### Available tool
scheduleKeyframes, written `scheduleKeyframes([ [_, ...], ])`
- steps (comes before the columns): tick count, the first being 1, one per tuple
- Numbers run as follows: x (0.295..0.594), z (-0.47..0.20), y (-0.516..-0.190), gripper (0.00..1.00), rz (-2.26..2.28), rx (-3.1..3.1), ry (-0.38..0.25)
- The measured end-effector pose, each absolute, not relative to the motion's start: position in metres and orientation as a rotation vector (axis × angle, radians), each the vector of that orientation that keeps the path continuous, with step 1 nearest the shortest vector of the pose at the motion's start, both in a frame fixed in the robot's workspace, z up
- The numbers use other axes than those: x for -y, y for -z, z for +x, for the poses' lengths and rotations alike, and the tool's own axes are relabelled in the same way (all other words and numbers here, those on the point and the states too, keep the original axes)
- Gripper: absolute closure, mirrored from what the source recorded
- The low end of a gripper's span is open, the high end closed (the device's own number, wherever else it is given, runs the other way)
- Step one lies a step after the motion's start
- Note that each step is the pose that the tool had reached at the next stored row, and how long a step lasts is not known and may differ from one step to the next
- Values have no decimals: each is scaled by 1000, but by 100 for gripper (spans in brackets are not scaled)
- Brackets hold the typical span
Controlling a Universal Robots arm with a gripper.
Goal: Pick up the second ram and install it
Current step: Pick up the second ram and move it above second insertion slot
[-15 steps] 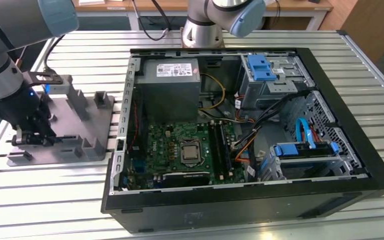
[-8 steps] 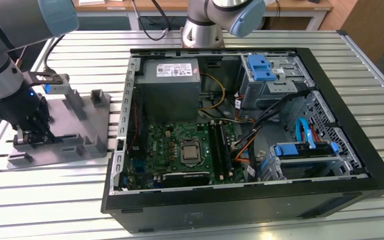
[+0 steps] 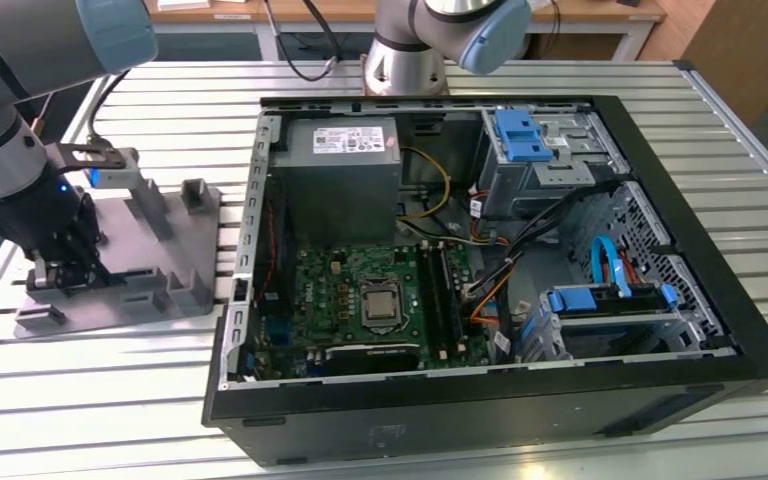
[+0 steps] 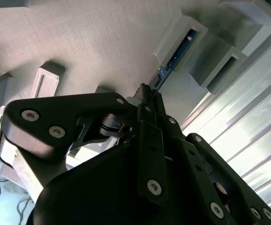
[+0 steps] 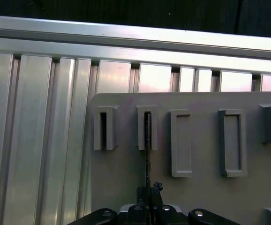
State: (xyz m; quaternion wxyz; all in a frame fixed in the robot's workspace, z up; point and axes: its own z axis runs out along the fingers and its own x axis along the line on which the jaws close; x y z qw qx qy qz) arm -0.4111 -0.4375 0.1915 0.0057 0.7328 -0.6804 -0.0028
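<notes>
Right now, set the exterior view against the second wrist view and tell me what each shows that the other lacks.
Exterior view adds: the open black computer case, its green motherboard and the grey metal power supply box.
Second wrist view adds: the slim blue-green second ram stick, standing on edge in a slot of the grey plastic slotted holder plate.
Both share: that holder plate and the ribbed aluminium table under it.

Visible are 1 ram stick (image 4: 178, 53), 1 gray holder (image 3: 160, 268), 1 computer case (image 3: 464, 425).
</notes>
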Motion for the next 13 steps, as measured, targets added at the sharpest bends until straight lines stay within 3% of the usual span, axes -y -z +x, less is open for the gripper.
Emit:
scheduleKeyframes([
  [13,437,-411,-204,86,2294,2130,9],
])
